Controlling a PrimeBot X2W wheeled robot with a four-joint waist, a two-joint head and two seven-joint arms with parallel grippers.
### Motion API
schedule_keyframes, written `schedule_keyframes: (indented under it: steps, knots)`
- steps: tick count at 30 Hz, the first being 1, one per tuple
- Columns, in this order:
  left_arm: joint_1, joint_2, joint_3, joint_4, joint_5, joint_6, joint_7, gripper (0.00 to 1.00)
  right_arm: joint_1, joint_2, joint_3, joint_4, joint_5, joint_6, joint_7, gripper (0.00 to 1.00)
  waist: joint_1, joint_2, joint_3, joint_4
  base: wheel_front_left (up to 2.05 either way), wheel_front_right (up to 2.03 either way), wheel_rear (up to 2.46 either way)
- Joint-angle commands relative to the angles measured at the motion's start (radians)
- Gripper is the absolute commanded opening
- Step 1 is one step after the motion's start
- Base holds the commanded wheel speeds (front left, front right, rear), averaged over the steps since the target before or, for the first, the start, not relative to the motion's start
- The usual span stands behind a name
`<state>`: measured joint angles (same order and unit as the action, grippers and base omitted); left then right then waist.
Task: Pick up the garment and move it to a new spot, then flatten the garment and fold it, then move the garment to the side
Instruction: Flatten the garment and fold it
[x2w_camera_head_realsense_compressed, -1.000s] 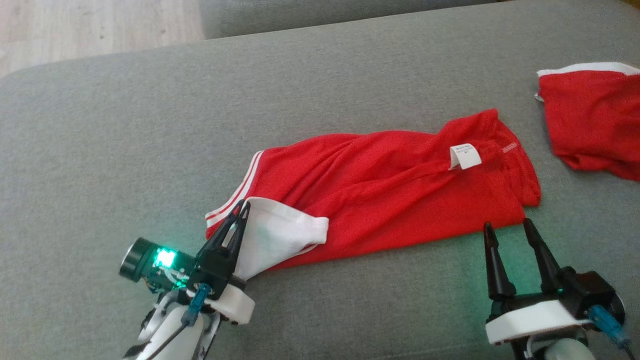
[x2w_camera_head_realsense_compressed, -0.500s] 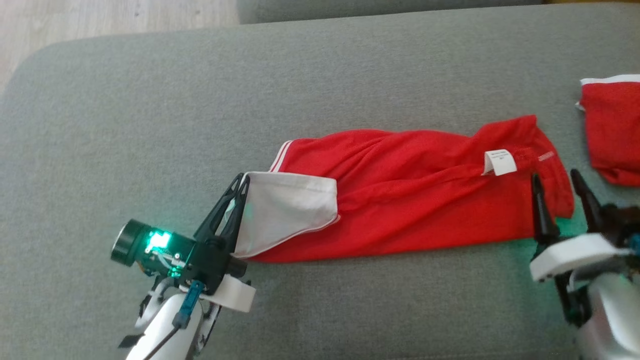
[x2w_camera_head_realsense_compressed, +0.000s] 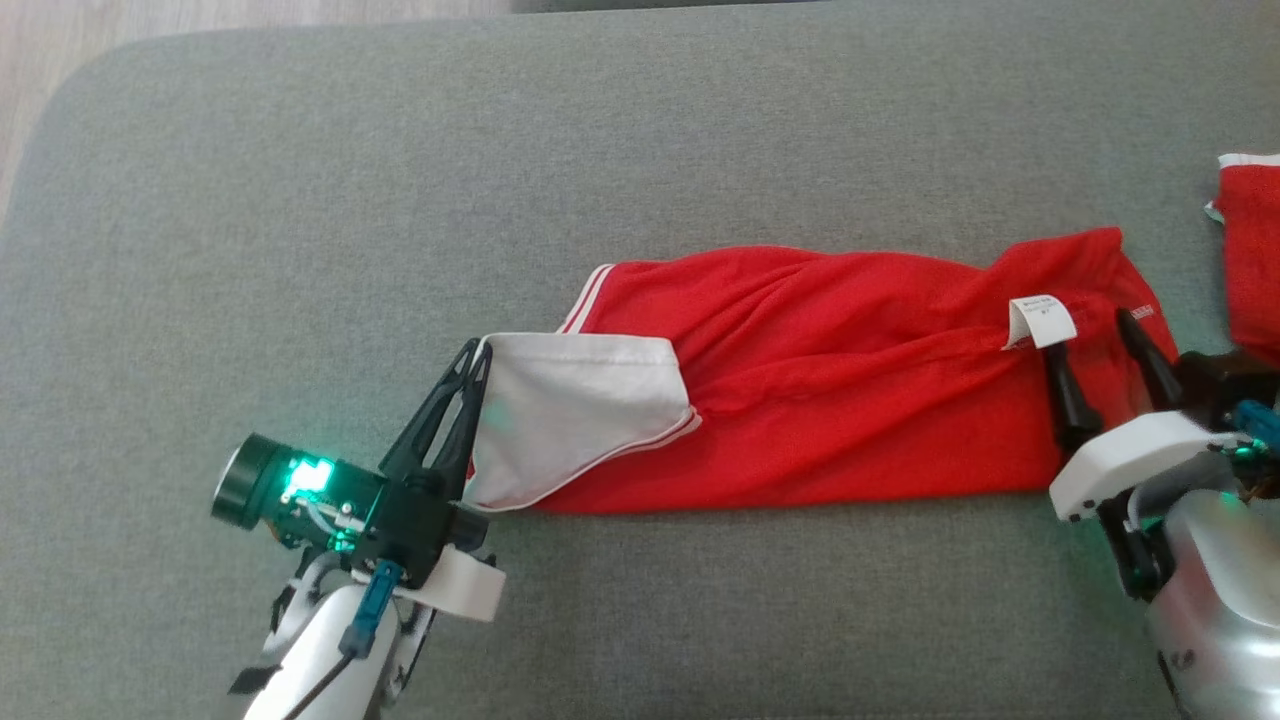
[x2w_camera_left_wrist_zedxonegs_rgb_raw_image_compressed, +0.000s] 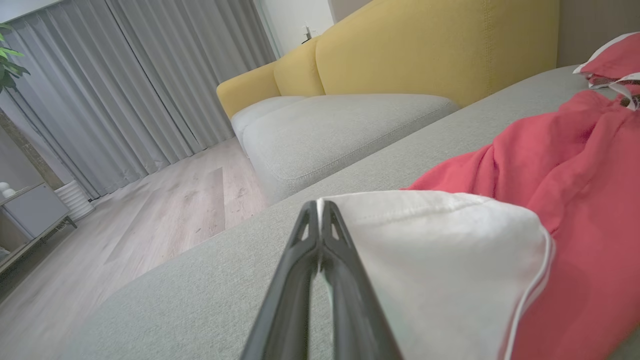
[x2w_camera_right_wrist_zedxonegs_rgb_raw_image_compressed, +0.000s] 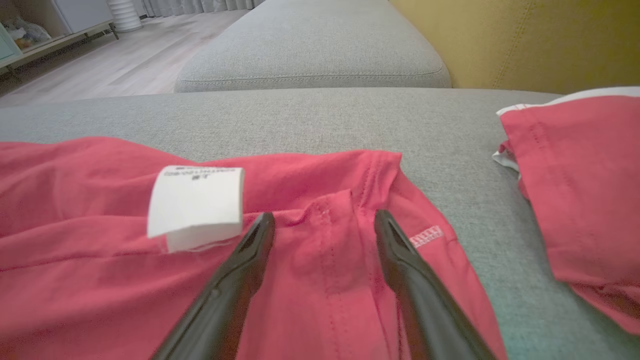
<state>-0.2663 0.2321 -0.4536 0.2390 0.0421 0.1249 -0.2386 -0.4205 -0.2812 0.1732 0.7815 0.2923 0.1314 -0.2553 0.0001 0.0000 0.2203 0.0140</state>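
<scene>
Garment (x2w_camera_head_realsense_compressed: 850, 400) lies stretched across the cushion (x2w_camera_head_realsense_compressed: 600, 150). Left gripper (x2w_camera_head_realsense_compressed: 478, 350) is pinched tight on its white corner; right gripper (x2w_camera_head_realsense_compressed: 1090, 340) stands spread wide at the other end (just beside the label (x2w_camera_head_realsense_compressed: 1040, 320)).

Mid-frame we see the red garment (x2w_camera_head_realsense_compressed: 850, 400) stretched on the grey cushion (x2w_camera_head_realsense_compressed: 400, 200). At lower left our left hand (x2w_camera_head_realsense_compressed: 480, 348) pinches its white corner; at right our right hand (x2w_camera_head_realsense_compressed: 1090, 345) stands spread over its labelled end.
</scene>
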Motion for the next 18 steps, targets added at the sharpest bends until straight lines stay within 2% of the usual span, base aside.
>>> schedule_keyframes:
  steps: [1,3,4,7,8,10,11,12,18]
  knots:
    - [-0.035,0.021,0.031,-0.036,-0.006,0.014,0.000,0.00,-0.027,-0.024,0.020,-0.019,0.007,-0.001,-0.006,1.00,-0.0001,0.0000,0.003,0.003,0.00,0.00,0.00]
    - [-0.036,0.021,0.030,-0.036,-0.007,0.017,0.000,0.00,-0.032,-0.026,0.023,-0.017,0.009,-0.001,-0.006,1.00,-0.0001,0.0000,0.006,0.006,0.00,0.00,0.00]
    - [-0.035,0.022,0.030,-0.036,-0.008,0.018,0.000,0.00,-0.033,-0.028,0.023,-0.017,0.010,-0.001,-0.006,0.96,-0.0001,0.0000,0.005,0.007,0.00,0.00,0.00]
    - [-0.033,0.023,0.029,-0.031,-0.013,0.021,0.000,0.00,-0.028,-0.031,0.020,-0.021,0.007,-0.001,-0.006,0.69,-0.0001,0.0000,0.001,0.010,0.00,0.00,0.00]
    - [-0.033,0.023,0.029,-0.029,-0.015,0.023,0.000,0.00,-0.026,-0.032,0.020,-0.020,0.006,-0.001,-0.006,0.53,-0.0001,0.0000,0.000,0.011,0.00,0.00,0.00]
    - [-0.033,0.022,0.029,-0.027,-0.018,0.026,-0.001,0.00,-0.022,-0.032,0.024,-0.016,0.007,-0.001,-0.006,0.30,-0.0001,0.0000,-0.003,0.013,0.00,0.00,0.00]
    - [-0.033,0.022,0.028,-0.026,-0.019,0.026,-0.002,0.00,-0.021,-0.033,0.026,-0.014,0.008,-0.001,-0.006,0.11,-0.0001,0.0000,-0.003,0.014,0.00,0.00,0.00]
    - [-0.033,0.022,0.027,-0.025,-0.020,0.027,-0.003,0.00,-0.021,-0.034,0.028,-0.011,0.009,-0.001,-0.006,0.00,-0.0001,0.0000,-0.005,0.015,0.00,0.00,0.00]
    - [-0.030,0.026,0.030,-0.017,-0.027,0.037,-0.006,0.00,-0.020,-0.040,0.022,-0.001,0.009,-0.001,-0.006,0.00,-0.0001,0.0000,-0.024,0.013,0.00,0.00,0.00]
